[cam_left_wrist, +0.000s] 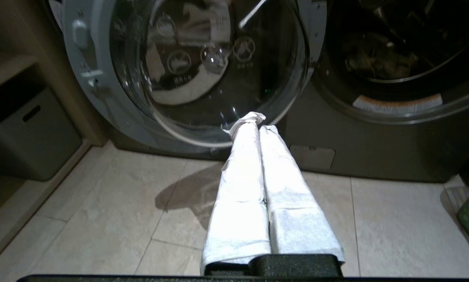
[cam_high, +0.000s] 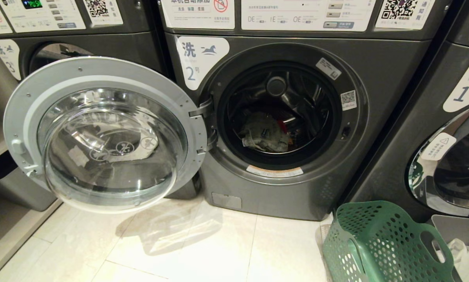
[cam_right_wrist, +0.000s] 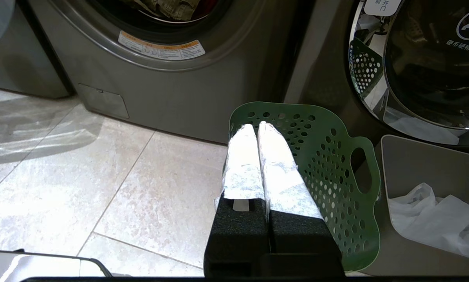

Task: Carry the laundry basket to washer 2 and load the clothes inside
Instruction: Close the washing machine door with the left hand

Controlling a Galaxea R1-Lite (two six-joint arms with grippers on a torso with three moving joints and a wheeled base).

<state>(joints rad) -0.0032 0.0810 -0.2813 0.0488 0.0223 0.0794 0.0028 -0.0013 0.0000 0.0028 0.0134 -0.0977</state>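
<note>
Washer 2 (cam_high: 297, 117) sits at frame centre w/ its door (cam_high: 105, 133) swung wide open to the left. Clothes (cam_high: 266, 135) lie inside the drum. Green laundry basket (cam_high: 379, 246) stands on the floor, lower right, just beside washer 1 (cam_high: 446, 149). Left claw (cam_left_wrist: 258, 125) closed, empty, near the door. Right claw (cam_right_wrist: 256, 127) closed, empty, in front of the basket.

Laundromat: numbered coin washers (cam_high: 281, 117) in row, QR stickers (cam_high: 398, 8).
</note>
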